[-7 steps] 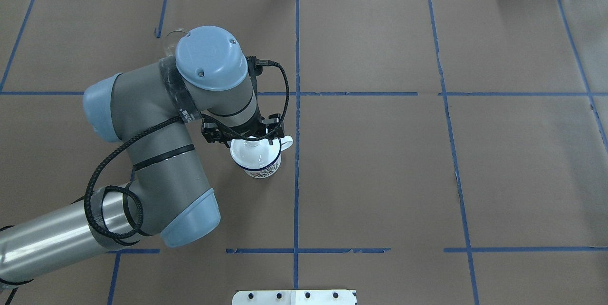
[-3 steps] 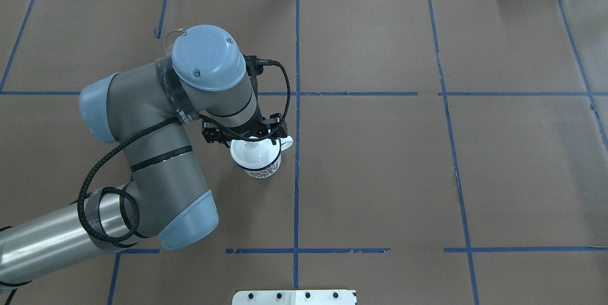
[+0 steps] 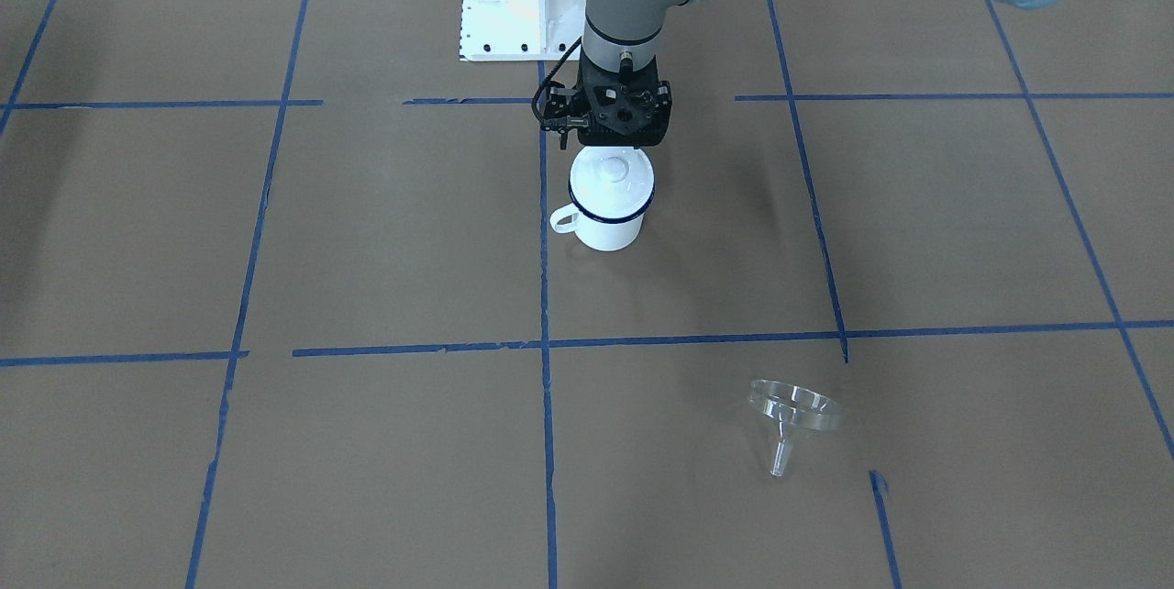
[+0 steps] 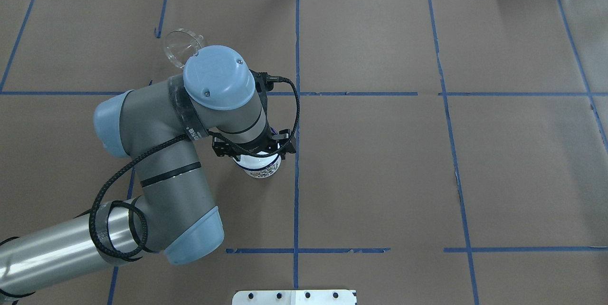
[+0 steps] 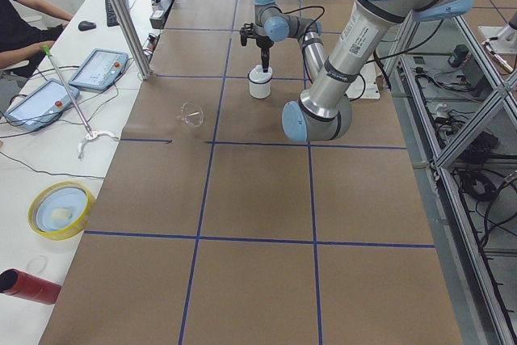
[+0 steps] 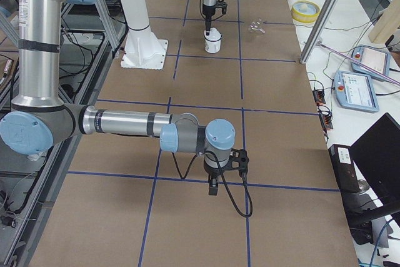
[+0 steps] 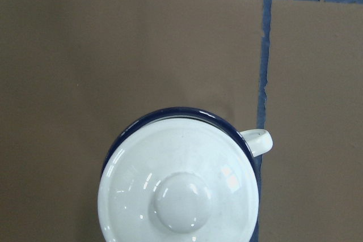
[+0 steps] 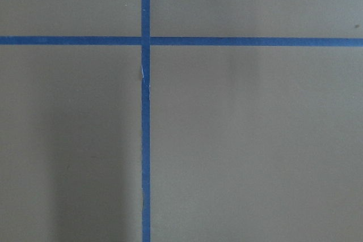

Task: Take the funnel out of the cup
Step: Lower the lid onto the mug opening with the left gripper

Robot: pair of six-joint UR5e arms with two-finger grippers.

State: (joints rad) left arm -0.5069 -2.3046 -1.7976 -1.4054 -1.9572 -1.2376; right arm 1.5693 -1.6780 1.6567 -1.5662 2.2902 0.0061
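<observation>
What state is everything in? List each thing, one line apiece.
cup: upright on the table, covered by the lid.
lid: seated on the cup, knob up.
funnel: out of the cup, lying on its side, apart from it, untouched.
left gripper: right above the lid; open.
right gripper: over the table, far from the cup; open.

overhead-view clock, fyi | cup top: no go, knobbed lid on it and left gripper parked right above | cup 12 round to 6 o'clock: bare paper, wide open | cup 7 to 11 o'clock: left arm looms over | funnel at cup's 11 o'clock, well apart, bare paper around it
</observation>
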